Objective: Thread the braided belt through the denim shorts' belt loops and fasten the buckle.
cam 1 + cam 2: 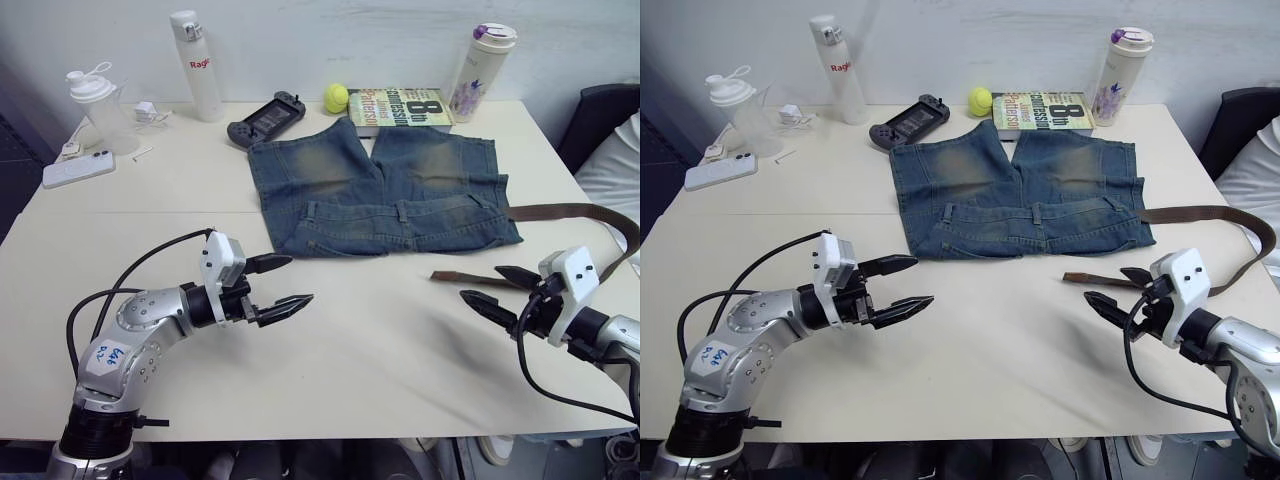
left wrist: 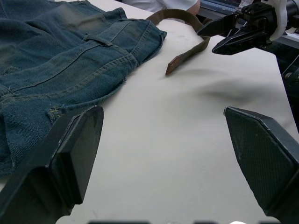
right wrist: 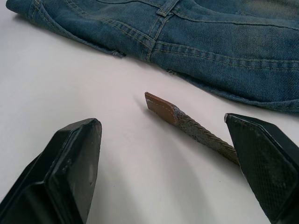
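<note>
The denim shorts (image 1: 380,190) lie flat at the table's far middle, waistband toward me, with belt loops (image 1: 403,212) standing across it. The braided belt (image 1: 575,211) runs from the shorts' right side, curves at the table's right edge and returns. Its brown tip (image 3: 161,106) rests on the table just short of the waistband. The buckle is out of view. My right gripper (image 1: 480,283) hovers open right at that tip, nothing between its fingers. My left gripper (image 1: 298,280) is open over bare table, below the shorts' left corner.
Along the back edge stand a white bottle (image 1: 196,65), a shaker cup (image 1: 100,100), a phone (image 1: 78,168), a game controller (image 1: 266,117), a tennis ball (image 1: 336,97), a book (image 1: 400,107) and a tumbler (image 1: 480,70). A dark chair (image 1: 600,120) is beyond the right edge.
</note>
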Available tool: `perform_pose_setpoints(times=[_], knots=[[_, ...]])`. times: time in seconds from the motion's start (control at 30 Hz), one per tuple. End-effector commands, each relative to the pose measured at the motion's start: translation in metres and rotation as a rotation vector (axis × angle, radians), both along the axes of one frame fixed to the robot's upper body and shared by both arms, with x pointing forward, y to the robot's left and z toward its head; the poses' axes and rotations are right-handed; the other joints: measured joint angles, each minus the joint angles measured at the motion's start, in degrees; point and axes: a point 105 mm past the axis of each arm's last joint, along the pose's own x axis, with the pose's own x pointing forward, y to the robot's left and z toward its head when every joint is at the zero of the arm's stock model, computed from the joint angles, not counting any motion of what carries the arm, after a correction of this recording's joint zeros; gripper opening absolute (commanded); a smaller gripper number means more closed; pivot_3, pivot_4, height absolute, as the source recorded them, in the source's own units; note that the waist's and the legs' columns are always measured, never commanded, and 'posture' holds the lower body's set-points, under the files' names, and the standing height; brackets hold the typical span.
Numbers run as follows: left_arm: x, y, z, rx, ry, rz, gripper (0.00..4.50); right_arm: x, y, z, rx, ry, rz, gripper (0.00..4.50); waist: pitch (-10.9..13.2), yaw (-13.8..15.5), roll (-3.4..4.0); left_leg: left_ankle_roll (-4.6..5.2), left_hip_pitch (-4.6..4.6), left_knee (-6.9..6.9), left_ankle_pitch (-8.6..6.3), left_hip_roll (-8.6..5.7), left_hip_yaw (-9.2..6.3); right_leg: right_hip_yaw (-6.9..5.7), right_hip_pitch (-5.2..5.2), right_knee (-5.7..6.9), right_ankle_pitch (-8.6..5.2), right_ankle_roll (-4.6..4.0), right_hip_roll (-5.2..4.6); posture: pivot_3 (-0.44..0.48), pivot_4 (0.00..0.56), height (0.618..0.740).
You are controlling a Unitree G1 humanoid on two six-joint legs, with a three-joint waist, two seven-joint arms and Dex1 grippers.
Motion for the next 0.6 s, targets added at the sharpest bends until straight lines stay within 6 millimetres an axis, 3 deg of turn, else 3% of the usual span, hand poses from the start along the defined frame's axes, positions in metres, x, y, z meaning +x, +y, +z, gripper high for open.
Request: perform_pose_setpoints(times=[0.03,0.6], knots=[[0.0024,-0.0018,0.0101,-0.009,-0.061,0.007,4.5,0.001,0.0017,0.0067,0.001,-0.042,0.005,4.48,0.0,0.0,0.0,0.0,0.0,0.0,0.0,0.0,0.0,0.0,0.0,0.0,0.0,0.0,0.0,0.0,0.15,0.74],[-0.006,-0.002,0.0058,-0.012,-0.015,-0.044,4.5,0.0015,0.0002,0.0005,-0.01,-0.024,0.004,4.48,0.0,0.0,0.0,0.0,0.0,0.02,0.0,0.0,0.0,0.0,0.0,0.01,0.0,0.0,0.0,0.0,0.15,0.74]])
